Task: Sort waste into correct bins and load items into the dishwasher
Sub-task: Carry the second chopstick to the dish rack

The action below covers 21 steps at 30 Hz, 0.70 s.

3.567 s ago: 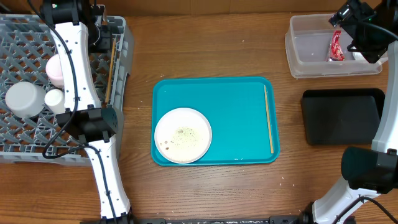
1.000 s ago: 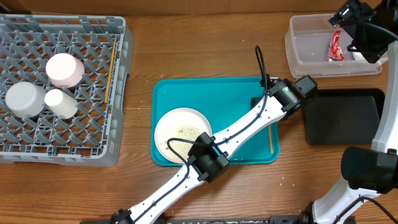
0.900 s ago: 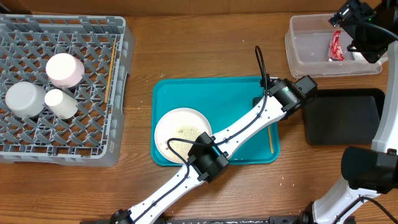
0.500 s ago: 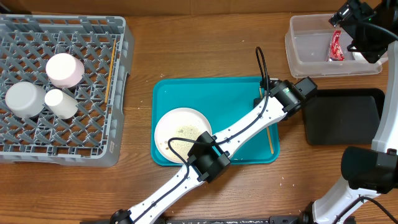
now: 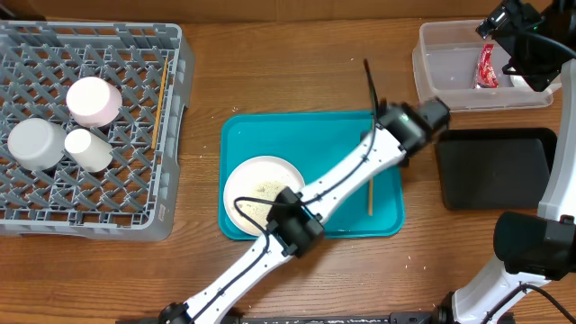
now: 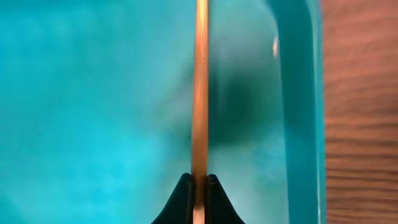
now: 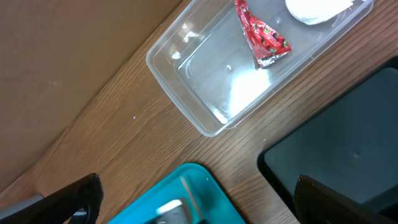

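The left gripper (image 6: 199,182) is clamped on a thin, straight wooden chopstick (image 6: 199,93) over the smooth teal tray (image 6: 300,93), near its raised 3 o'clock rim. The right gripper (image 7: 205,199) stands with jaws apart near the clear tub (image 7: 186,68).

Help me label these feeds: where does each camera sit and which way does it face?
Overhead: above the table, facing straight down on the dish rack; both arms show.
Left wrist: on left gripper, facing down along the pinched chopstick; fingertips show.
Right wrist: on open right gripper, facing down at the clear tub; fingers show.
All three share the teal tray.
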Tool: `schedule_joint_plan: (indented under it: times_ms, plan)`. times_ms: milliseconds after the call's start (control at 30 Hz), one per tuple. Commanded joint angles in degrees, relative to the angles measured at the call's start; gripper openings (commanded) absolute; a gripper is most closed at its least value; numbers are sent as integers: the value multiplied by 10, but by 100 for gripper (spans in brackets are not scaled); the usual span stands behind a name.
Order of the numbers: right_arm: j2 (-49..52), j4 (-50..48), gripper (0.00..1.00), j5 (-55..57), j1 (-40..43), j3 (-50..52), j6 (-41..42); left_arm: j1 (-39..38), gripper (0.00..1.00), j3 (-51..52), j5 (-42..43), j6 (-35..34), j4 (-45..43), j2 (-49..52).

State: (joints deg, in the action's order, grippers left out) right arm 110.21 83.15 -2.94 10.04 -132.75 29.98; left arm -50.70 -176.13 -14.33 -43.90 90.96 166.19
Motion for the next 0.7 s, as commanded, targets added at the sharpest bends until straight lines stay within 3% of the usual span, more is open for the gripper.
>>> schedule_joint_plan:
  times_ms: [0,133,200,367,467,667]
  plan:
    - [3,-2,100,5,0,1,-2,43,4,-39,6,118,9,-76]
    - [3,-2,100,5,0,1,-2,95,4,-39,-19,289,33,-145]
    - [3,-2,100,5,0,1,-2,124,4,-39,-58,338,56,-169]
    - [3,-2,100,5,0,1,-2,210,4,-39,-129,406,59,-202]
    - [3,-2,100,5,0,1,-2,259,4,-39,-174,412,59,-207]
    - [3,-2,100,5,0,1,-2,363,4,-39,-156,427,59,-207]
